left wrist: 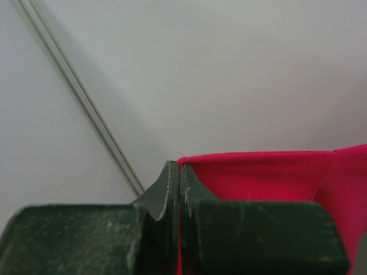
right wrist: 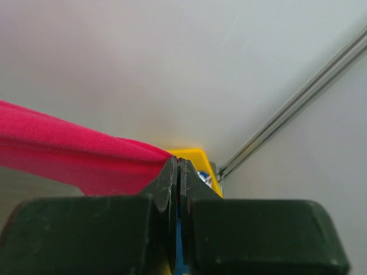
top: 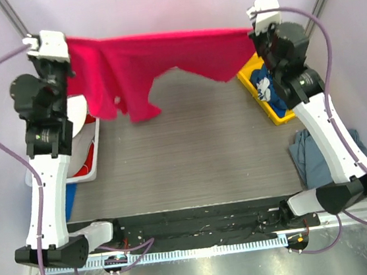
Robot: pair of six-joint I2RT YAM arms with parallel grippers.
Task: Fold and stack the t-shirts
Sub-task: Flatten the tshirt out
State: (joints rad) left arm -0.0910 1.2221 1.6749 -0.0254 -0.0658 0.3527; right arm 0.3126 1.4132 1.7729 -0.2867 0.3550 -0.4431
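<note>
Stretching the pink-red shirt (top: 161, 57) taut in mid-air, the left claw (left wrist: 179, 172) and right claw (right wrist: 176, 166) are each clamped on its upper edge, at ten and two o'clock over the table (top: 191, 150). The next move is probably spreading it flat, which calls for lowering both arms evenly.

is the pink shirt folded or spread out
Spread: the pink-red t-shirt hangs stretched between the left gripper and right gripper, fingers shut on its edge.
</note>
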